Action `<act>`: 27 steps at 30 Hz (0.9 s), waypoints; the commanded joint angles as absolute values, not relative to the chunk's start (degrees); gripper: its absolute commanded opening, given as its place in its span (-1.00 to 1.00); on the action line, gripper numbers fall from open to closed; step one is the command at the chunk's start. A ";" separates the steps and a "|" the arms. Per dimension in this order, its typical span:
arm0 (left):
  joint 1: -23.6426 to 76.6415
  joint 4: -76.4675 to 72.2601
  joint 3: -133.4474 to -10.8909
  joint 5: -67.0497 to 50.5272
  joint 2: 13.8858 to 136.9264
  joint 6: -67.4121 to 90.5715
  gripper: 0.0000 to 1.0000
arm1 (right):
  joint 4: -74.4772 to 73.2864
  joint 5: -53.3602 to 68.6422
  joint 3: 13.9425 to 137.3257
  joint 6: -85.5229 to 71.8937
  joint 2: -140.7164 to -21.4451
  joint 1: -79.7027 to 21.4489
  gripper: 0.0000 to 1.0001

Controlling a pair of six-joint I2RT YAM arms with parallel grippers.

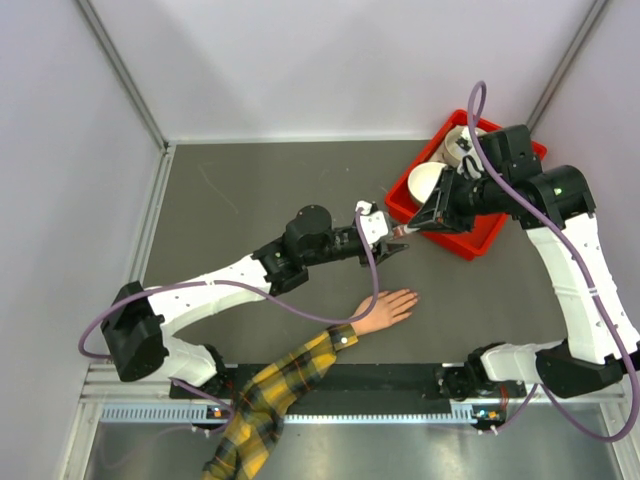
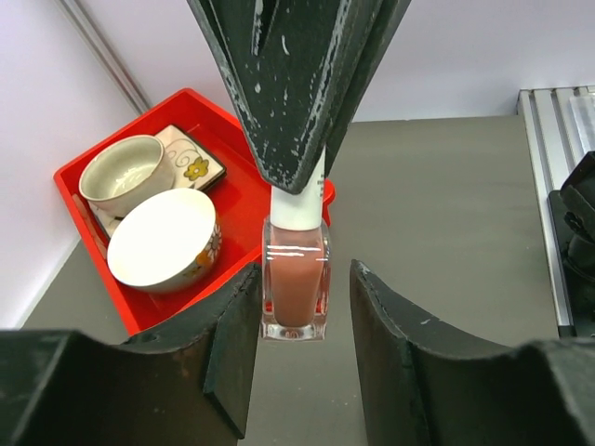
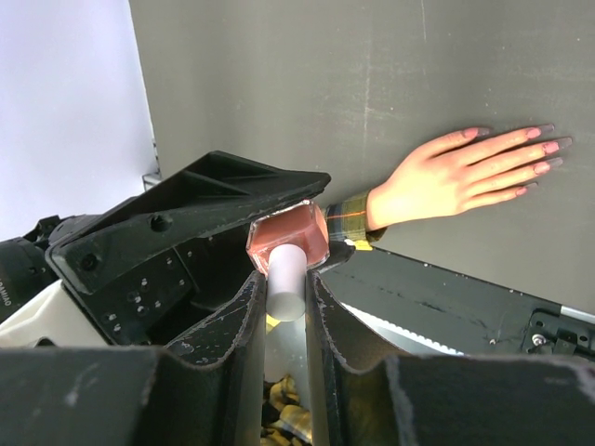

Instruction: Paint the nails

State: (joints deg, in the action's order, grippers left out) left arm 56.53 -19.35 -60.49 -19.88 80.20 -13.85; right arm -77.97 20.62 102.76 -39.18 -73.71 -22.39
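Observation:
The pale mannequin hand lies flat on the grey table, with a yellow plaid sleeve. Its nails look pink in the right wrist view. A small glass bottle of pink polish with a white cap hangs above the table. My right gripper is shut on the cap and shows in the top view. My left gripper is open around the bottle's body, with a gap on its right side. It meets the right gripper above the table.
A red tray stands at the back right under my right arm. It holds two bowls and a small patterned dish. A black rail runs along the near edge.

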 commanded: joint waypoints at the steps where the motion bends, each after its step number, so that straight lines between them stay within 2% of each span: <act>1: 56.78 -22.24 -63.37 -20.30 80.24 -15.03 -0.04 | -92.64 20.04 101.96 -39.64 -71.81 -23.38 -1.00; 10: 56.87 -20.31 -64.16 -21.00 80.51 -16.08 -0.16 | -92.64 19.34 101.60 -39.90 -71.80 -23.38 -1.00; 20: 57.22 -17.32 -65.92 -21.44 81.65 -17.58 -0.14 | -92.64 17.93 101.78 -39.55 -71.89 -23.38 -1.00; 27: 57.66 -15.38 -66.62 -21.45 82.09 -18.63 -0.26 | -92.72 17.23 101.51 -39.46 -71.89 -23.55 -1.00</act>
